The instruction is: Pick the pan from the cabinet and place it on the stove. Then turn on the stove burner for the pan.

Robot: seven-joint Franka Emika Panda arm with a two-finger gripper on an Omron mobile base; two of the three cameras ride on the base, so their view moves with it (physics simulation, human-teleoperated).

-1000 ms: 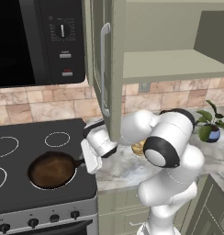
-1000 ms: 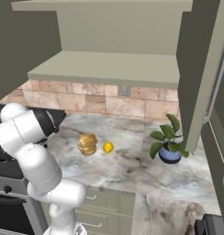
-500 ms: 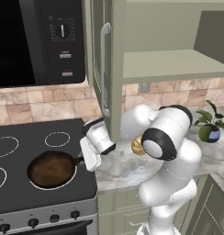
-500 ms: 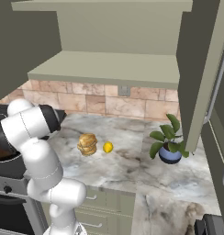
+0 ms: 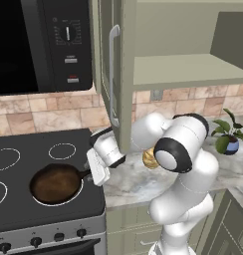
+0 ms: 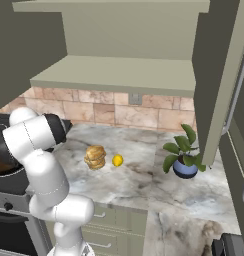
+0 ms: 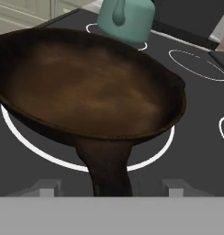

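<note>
The pan (image 5: 56,183), a dark skillet with a brownish inside, sits on the black stove (image 5: 39,214) at its front right. It rests over the large white ring of the stove burner (image 7: 22,137). The pan's handle (image 7: 109,174) points toward my gripper (image 5: 96,172). In the hand view my gripper (image 7: 111,187) is open, its fingertips (image 7: 45,186) spread wide to either side of the handle without pinching it. The sage-green cabinet (image 5: 183,69) stands open above the counter, and its door (image 5: 113,74) hangs just over my wrist.
A teal kettle (image 7: 127,18) stands on the stove just beyond the pan. Black knobs (image 5: 59,237) line the stove's silver front strip. A black microwave (image 5: 39,45) hangs above. On the marble counter (image 6: 144,185) lie a bun (image 6: 95,156), a lemon (image 6: 117,160) and a potted plant (image 6: 183,157).
My jaws have spread apart and let go of the pan's handle. The pan stays where it was on the burner ring. The arm has shifted slightly.
</note>
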